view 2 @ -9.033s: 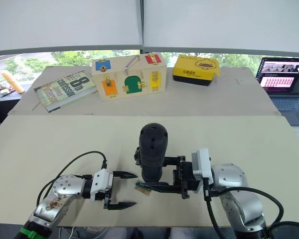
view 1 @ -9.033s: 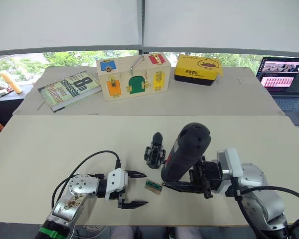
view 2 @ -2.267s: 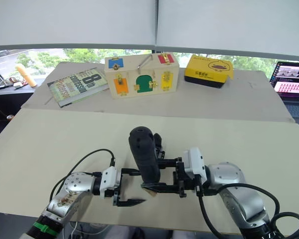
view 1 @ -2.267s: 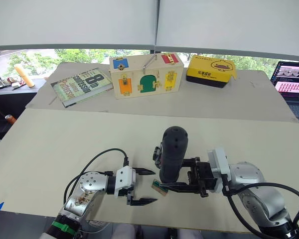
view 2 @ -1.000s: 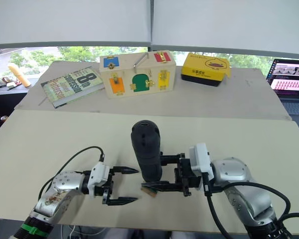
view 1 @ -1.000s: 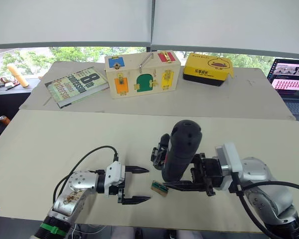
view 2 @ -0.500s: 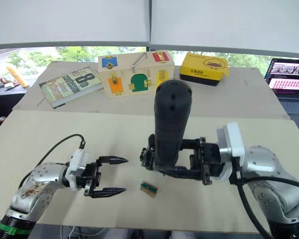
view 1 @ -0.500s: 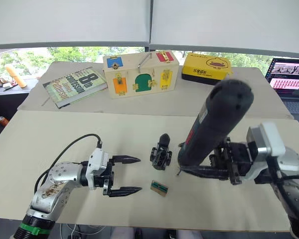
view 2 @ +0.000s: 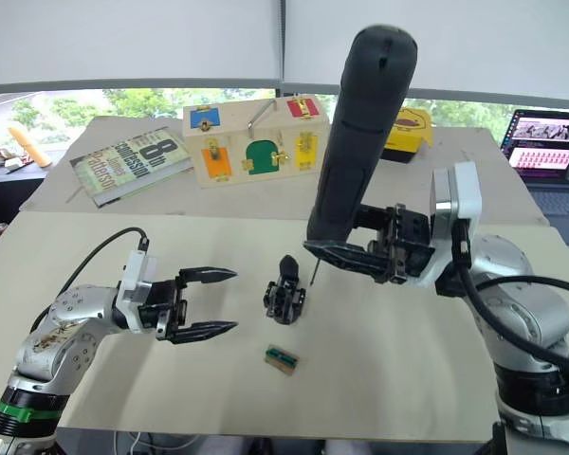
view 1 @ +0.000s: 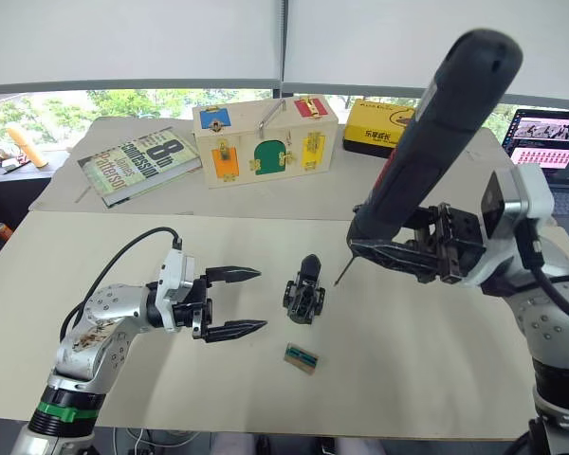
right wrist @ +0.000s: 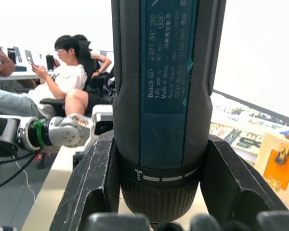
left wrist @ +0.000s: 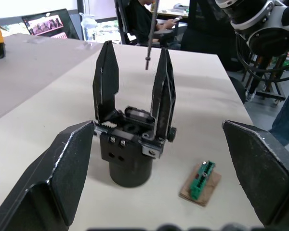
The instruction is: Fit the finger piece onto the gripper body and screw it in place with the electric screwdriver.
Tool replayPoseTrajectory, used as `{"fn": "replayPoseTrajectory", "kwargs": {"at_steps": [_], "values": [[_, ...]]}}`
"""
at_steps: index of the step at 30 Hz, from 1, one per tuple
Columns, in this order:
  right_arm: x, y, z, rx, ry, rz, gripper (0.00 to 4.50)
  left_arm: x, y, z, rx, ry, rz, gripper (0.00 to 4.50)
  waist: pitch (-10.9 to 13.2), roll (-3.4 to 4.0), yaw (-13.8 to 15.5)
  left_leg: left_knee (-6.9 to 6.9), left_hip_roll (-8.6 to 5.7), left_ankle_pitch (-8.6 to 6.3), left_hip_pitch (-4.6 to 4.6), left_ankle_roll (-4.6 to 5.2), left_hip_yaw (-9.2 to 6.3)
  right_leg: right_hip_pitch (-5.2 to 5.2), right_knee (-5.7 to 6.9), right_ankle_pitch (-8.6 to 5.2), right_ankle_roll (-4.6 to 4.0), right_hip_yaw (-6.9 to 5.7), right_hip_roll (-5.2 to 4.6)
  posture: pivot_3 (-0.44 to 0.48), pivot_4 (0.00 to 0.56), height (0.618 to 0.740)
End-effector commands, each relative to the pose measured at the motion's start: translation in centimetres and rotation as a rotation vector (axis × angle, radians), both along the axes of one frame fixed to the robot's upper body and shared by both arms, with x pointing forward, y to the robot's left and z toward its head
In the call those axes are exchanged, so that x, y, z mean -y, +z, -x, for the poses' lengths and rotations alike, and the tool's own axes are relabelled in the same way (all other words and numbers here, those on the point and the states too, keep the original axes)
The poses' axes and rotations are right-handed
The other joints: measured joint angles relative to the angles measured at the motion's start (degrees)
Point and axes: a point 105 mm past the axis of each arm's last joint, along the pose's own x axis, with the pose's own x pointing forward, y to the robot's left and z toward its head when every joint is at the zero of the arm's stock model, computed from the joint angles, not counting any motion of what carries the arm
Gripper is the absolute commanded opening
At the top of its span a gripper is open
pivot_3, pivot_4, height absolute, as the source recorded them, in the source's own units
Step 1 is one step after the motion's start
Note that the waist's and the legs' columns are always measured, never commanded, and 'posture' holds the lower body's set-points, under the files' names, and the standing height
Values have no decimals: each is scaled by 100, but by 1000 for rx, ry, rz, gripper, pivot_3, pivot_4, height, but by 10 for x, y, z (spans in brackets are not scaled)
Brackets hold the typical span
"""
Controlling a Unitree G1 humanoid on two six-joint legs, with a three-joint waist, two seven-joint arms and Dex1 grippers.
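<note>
Beige table [view 1: 123, 379] carries the gripper body [view 1: 303, 296]; a green-topped block [view 1: 301, 357].

**Your robot's arms, as built**

You have two silver metal forearms, each ending in a white wrist block carrying a gripper with black claw fingers: the left gripper [view 1: 229, 302] and the right gripper [view 1: 398, 254]. A black cable loops over each forearm. The left arm shows a green band and scuffed, brownish marks.

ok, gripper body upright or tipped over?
Upright: the gripper body stands on its round base on the table, its fingers pointing up.
</note>
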Motion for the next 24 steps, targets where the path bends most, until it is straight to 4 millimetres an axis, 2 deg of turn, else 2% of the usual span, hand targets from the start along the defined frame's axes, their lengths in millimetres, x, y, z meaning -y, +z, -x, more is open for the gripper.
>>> {"fn": "replayPoseTrajectory", "kwargs": {"at_steps": [1,11,24], "values": [[-6,12,3,38,41,-13,1895,-2,2,-3,17,7,-5,4500,0,0,-2,0,1,1,0,-2,0,0,0,0,0,0,2,0,150,740],[-29,8,-1,35,102,-42,1895,0,-9,-8,29,14,-45,4500,0,0,-3,0,-1,2,-3,-4,2,1,6,0,1,-2,5,0,150,740],[-51,0,-10,1,164,6,1895,12,-23,-9,25,1,-63,4500,1,2,-75,-1,1,7,0,-13,4,0,10,0,0,-3,14,0,150,740]]}}
